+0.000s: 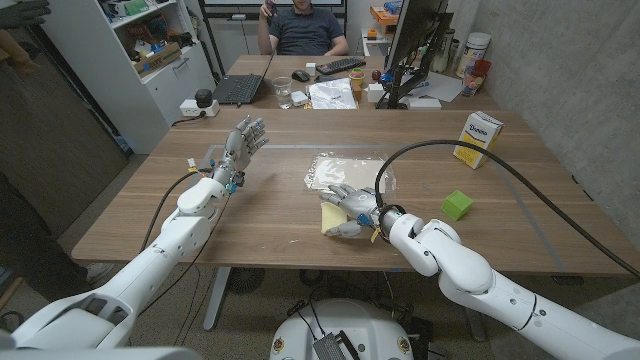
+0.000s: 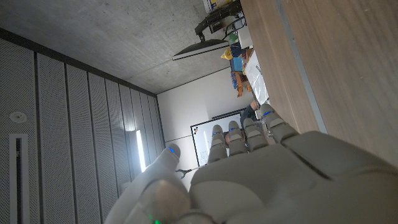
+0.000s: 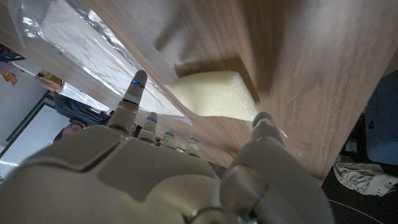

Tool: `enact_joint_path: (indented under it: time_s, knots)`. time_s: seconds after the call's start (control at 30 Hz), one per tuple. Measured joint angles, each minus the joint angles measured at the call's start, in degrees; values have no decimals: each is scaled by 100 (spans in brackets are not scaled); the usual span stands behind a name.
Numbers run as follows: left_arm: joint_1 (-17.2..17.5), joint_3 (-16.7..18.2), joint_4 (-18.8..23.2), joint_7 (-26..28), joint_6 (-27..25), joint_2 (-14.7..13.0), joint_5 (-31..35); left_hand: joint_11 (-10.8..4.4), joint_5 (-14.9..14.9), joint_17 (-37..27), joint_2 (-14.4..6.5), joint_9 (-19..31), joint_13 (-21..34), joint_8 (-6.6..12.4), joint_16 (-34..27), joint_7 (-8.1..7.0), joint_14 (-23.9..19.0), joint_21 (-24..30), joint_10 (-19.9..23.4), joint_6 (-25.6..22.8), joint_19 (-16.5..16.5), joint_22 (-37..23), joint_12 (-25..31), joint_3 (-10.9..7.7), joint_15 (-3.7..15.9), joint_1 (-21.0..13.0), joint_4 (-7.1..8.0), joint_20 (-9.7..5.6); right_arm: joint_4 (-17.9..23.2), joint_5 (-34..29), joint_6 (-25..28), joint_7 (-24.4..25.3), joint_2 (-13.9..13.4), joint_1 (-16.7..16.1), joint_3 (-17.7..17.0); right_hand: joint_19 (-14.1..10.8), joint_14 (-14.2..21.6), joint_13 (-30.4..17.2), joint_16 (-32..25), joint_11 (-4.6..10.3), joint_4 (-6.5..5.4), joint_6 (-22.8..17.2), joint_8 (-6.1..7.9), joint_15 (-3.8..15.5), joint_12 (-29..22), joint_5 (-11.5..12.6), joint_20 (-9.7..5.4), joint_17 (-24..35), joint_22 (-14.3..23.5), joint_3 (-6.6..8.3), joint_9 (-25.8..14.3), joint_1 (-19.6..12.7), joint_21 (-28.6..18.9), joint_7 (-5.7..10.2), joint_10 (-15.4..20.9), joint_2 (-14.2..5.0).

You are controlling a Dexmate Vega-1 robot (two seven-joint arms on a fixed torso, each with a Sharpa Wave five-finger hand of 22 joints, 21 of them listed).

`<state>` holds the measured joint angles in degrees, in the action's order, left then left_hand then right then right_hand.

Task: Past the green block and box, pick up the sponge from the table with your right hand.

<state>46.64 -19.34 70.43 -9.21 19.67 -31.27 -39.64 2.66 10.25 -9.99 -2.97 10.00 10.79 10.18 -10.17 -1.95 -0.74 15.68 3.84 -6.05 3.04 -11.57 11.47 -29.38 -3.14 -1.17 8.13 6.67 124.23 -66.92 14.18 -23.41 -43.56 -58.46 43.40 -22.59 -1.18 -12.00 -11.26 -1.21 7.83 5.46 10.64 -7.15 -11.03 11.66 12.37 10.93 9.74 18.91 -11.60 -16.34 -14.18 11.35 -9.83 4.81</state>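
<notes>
The right hand is seen nearest, lowered over the pale yellow sponge, which lies on the wooden table toward its near edge. In the right wrist view the right hand's fingers are spread apart above the sponge, thumb to one side and the rest to the other; whether they touch it cannot be told, and nothing is clamped. Just beyond the sponge a clear plastic bag lies flat on the wood. To the right of the sponge, near it, the green block is seen, and farther back on that side the yellow and white box stands upright. To the left of the sponge, well apart, the left hand is held raised above the table, fingers extended and apart, holding nothing. Beyond the sponge, at the far end, a laptop, a keyboard and a monitor are set out, and a seated person is seen behind them.
</notes>
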Motion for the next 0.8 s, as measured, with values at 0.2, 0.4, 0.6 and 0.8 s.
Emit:
enact_joint_path:
  time_s: [0.2, 0.4, 0.6, 0.8]
  knots:
    - [-26, -4, -45, -11, 5, 15, 3, 0, 0, 0, 0, 0, 0, 0, 0, 0, 0, 0, 0, 0, 0, 0, 0, 0, 0, 0, 0, 0, -2, 169, -161, -332, -32, 135, 33, -284, 190, 0, -67, 0, 35, 143, 0, 77, -13, 0, -8, 0, 3, 35, -1, -164, 0, 82, 0, -127]
    - [-44, -8, -78, -16, 26, 27, 10, 0, 0, 0, 0, 0, 0, 0, 0, 0, 0, 0, 0, 0, 0, 0, 0, 0, 0, 0, 0, 0, -1, 408, -381, -676, -66, 345, 73, -921, 468, 0, -133, 155, 124, 139, 67, 204, -116, -16, 2, 0, 16, 321, -13, -651, -23, 86, 115, -539]
    - [-56, -8, -110, -28, 48, 35, 12, 0, 0, 0, 0, 0, 0, 0, 0, 0, 0, 0, 0, 0, 0, 0, 0, 0, 0, 0, 0, 0, -16, 533, -536, -875, -88, 529, 116, -1046, 330, 29, -17, 3, 231, 98, 111, -14, -47, 364, 1, -15, -6, 694, -11, -1199, 139, 126, -10, -702]
    - [-83, 6, -175, -51, 89, 50, -9, 0, 0, 0, 0, 0, 0, 0, 0, 0, 0, 0, 0, 0, 0, 0, 0, 0, 0, 0, 0, 0, -88, 562, -675, -1089, -56, 715, 178, -1201, 257, 56, 3, 113, 245, 147, 57, 18, -15, 827, 4, -16, 1, 982, -17, -1557, 211, 102, 9, -678]
